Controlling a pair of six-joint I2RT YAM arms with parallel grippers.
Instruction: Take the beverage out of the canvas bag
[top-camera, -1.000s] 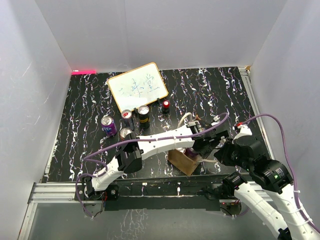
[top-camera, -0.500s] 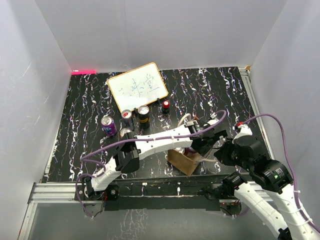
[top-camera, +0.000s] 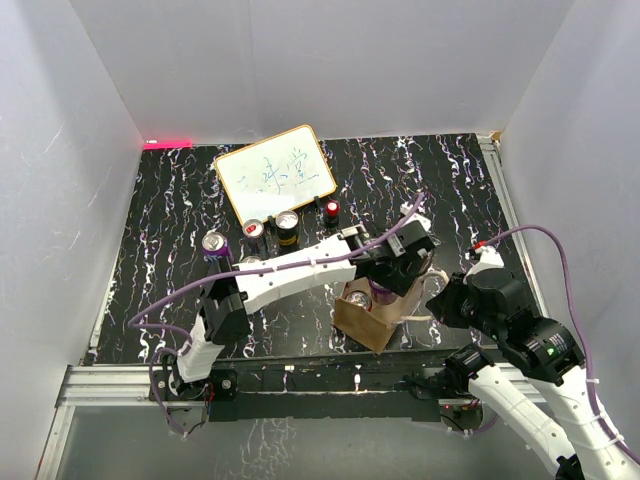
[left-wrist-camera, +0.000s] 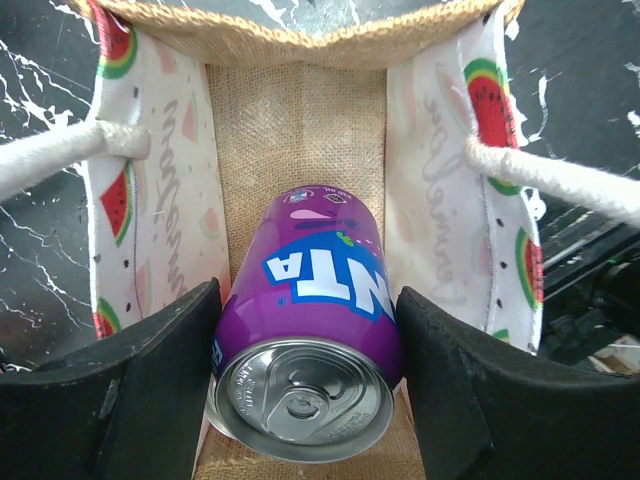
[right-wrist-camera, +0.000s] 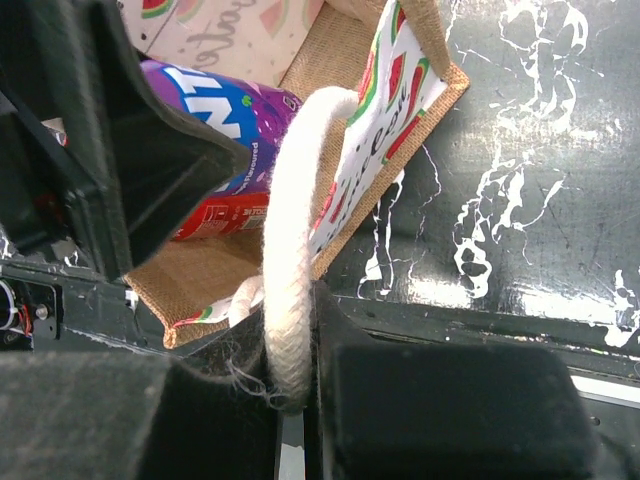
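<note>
The canvas bag (top-camera: 362, 322) is a small brown burlap bag with a watermelon-print lining (left-wrist-camera: 150, 215), standing near the table's front edge. The beverage, a purple Fanta can (left-wrist-camera: 305, 300), lies in the bag's mouth with its silver top towards the left wrist camera. My left gripper (left-wrist-camera: 306, 355) is shut on it, one black finger against each side. From above, the can's top (top-camera: 358, 297) shows just under the left gripper (top-camera: 385, 270). My right gripper (right-wrist-camera: 300, 385) is shut on one white cord handle (right-wrist-camera: 290, 240) and holds it taut beside the bag (right-wrist-camera: 200, 275). The other handle (left-wrist-camera: 60, 160) hangs loose.
Several other cans (top-camera: 218, 250) stand left of the bag, behind the left arm. A small red-topped item (top-camera: 331, 211) and a whiteboard (top-camera: 275, 172) lie farther back. An aluminium rail (top-camera: 300, 375) runs along the near edge just in front of the bag. White walls close in the table.
The left wrist has risen over the bag, and the can's silver top now shows in the bag's mouth. The right arm has held still on the handle.
</note>
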